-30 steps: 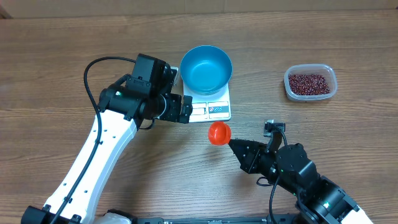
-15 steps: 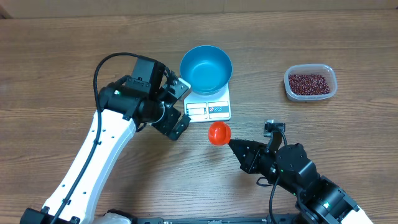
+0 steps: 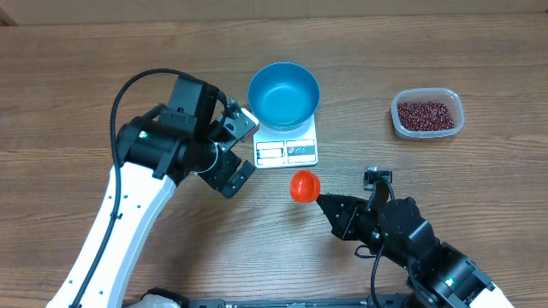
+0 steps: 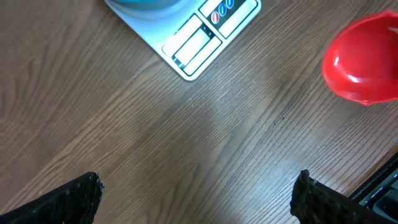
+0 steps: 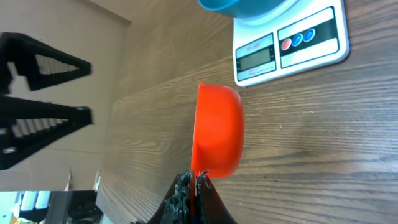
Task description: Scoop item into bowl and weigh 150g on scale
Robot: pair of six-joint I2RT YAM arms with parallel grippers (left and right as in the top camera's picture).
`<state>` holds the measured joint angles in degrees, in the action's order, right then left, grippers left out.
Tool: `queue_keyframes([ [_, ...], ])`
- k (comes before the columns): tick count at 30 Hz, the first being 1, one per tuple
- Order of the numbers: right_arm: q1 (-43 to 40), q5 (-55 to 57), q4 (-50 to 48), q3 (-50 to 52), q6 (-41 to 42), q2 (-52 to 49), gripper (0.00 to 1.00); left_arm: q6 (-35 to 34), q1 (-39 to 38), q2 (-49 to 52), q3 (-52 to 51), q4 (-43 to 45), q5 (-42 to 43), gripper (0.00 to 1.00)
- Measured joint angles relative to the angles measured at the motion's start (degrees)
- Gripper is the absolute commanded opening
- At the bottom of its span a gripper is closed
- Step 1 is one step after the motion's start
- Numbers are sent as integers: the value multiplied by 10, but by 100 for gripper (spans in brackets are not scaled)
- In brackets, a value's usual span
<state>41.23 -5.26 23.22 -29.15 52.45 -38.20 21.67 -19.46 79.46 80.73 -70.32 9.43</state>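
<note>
The beans (image 3: 425,114) sit in the clear tub (image 3: 427,91) at the far right of the table (image 3: 86,68), a loose dark red heap, well apart from everything else. Moving left, we find the blue bowl (image 3: 283,94) standing on the far part of the white scale (image 3: 300,151), its inside showing plain blue, with the display and buttons facing the near edge. Just near of the scale's right corner is the red scoop (image 3: 303,185), and the right gripper (image 3: 322,201) has its fingers pinched tight on the scoop's thin handle. From the right wrist we see the scoop (image 5: 217,130) turned on its side, the fingers (image 5: 186,186) pressed together below it; whether the cup touches the wood, we can't quite tell. On the left, the left gripper (image 3: 243,148) hangs just beside the scale's left edge, fingers spread wide and holding nothing. Its wrist view shows bare wood between the two fingertips (image 4: 68,199), the scale's corner far and the scoop off to the right.
</note>
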Motion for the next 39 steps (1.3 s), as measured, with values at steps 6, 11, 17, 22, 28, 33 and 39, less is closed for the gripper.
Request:
queue_keyframes([
  [6,0,22,28,0,0,0,4,-15,0,-11,2,23,45,100],
  [11,0,37,49,0,0,0,4,-37,0,-9,2,83,144,4],
  [17,0,58,90,-1,0,0,4,-68,-11,19,2,95,210,4],
  [22,0,105,145,-19,0,0,4,-128,-81,78,2,129,140,4],
  [28,0,153,198,-47,0,1,4,-211,-180,162,2,195,-17,4],
  [33,0,179,217,-56,0,0,4,-275,-211,228,2,228,-114,4],
  [39,0,190,223,-56,0,0,4,-310,-212,290,2,266,-203,4],
])
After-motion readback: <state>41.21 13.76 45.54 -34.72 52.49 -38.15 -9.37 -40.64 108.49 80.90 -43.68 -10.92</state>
